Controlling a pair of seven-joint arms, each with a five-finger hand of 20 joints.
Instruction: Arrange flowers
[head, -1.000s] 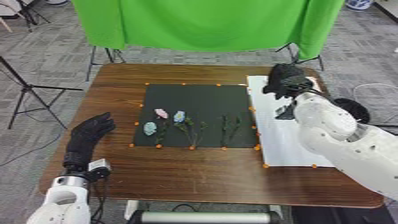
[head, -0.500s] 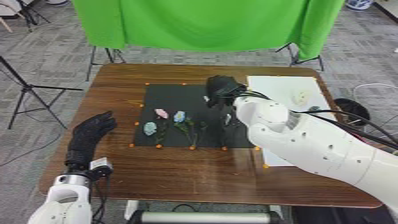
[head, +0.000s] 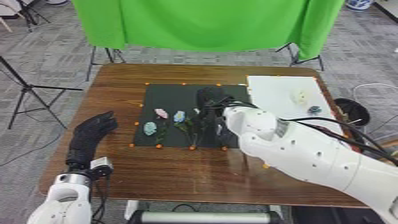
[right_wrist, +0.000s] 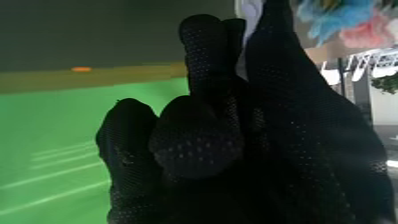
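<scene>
While the right hand hangs over the dark mat, its thumb and fingers pinch a pale thing, of which too little shows to tell its kind. On a clock face centred on the mat, with twelve toward the green cloth, that hand is near the middle, toward one. The pink flower and the blue flower are on the mat toward nine, the blue nearer the middle; the light-blue flower is at eight. Green stems trail toward six. At three, just beside the mat, the white sheet bears a cream flower toward two and a blue-grey flower toward three. Between eight and nine, off the mat, the left hand has its fingers loosely extended over the brown table.
</scene>
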